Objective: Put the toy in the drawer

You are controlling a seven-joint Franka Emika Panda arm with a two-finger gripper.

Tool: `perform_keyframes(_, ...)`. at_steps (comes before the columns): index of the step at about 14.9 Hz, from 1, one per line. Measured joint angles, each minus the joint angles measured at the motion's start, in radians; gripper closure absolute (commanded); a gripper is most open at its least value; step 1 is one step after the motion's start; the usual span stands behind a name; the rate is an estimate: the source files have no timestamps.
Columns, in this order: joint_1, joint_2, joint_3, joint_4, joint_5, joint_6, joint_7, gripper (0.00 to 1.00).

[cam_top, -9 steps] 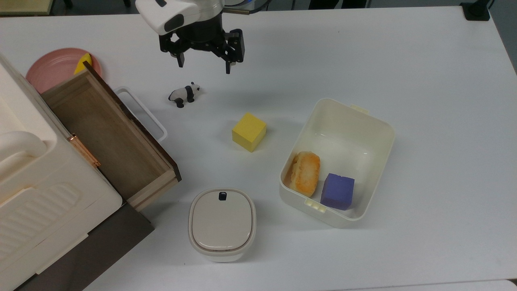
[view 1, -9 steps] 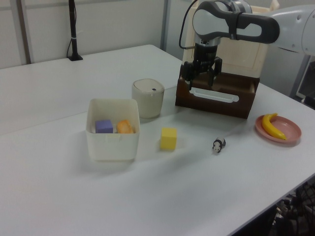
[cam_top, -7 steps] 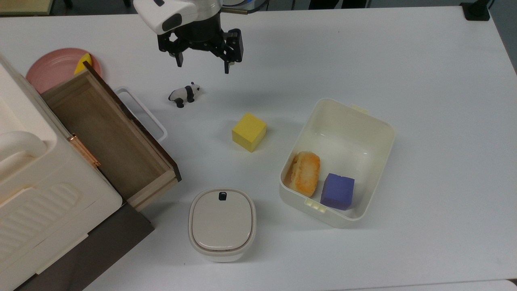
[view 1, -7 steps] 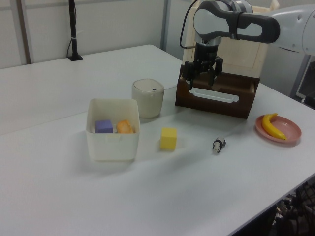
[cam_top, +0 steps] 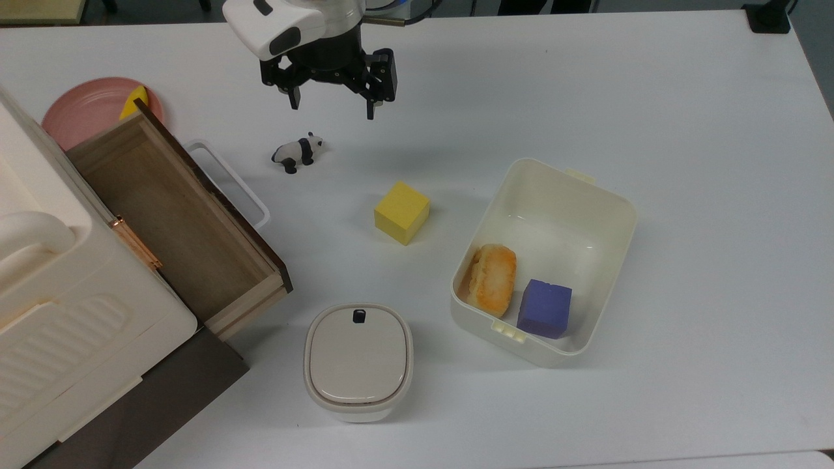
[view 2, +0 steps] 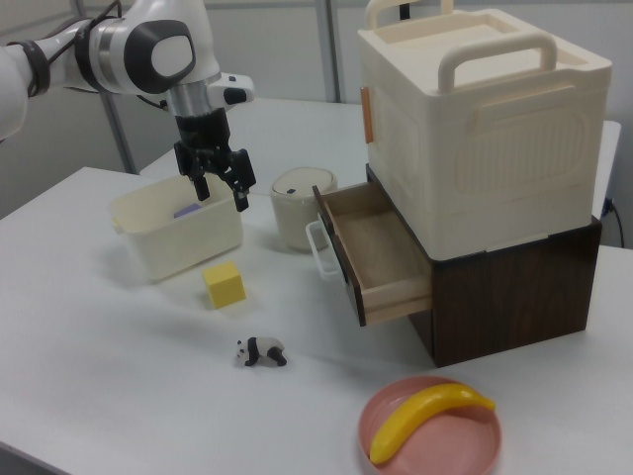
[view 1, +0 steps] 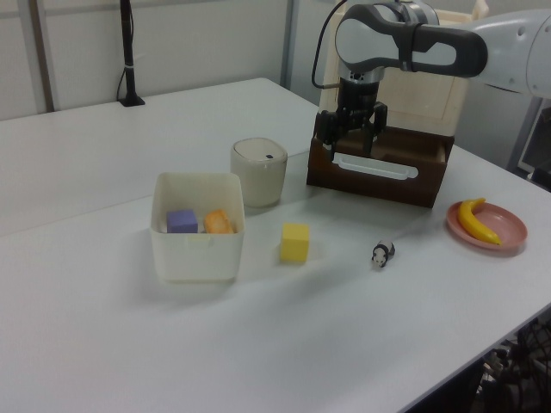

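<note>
on the table (cam_top: 651, 98): one toy (cam_top: 298, 152), one drawer (cam_top: 176, 221), two cubes.

White table (view 1: 103, 344) before pale panelled walls (view 1: 198, 43), black post (view 1: 129, 52) at its far edge.

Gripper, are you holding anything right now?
No. The gripper is open and empty, up in the air; the panda sits on the table, untouched.

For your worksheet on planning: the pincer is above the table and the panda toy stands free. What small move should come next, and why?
Probably bring the open pincer down and toward the top view's lower left, over the toy. It hangs empty above the table, off to one side of the toy, which stands untouched outside the open drawer.
</note>
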Motion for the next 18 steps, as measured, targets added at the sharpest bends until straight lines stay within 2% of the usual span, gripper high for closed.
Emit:
perform_keyframes(9, -0.003, 0.0, 0.0, -0.012, 0.0, 0.0, -0.083, 0.0)
perform_keyframes(14, 0.0, 0.015, 0.0, -0.031, 0.0, 0.0, -0.21, 0.03)
perform_keyframes(18, 0.001, 0.025, 0.0, -0.05, 0.0, 0.0, -0.38, 0.04)
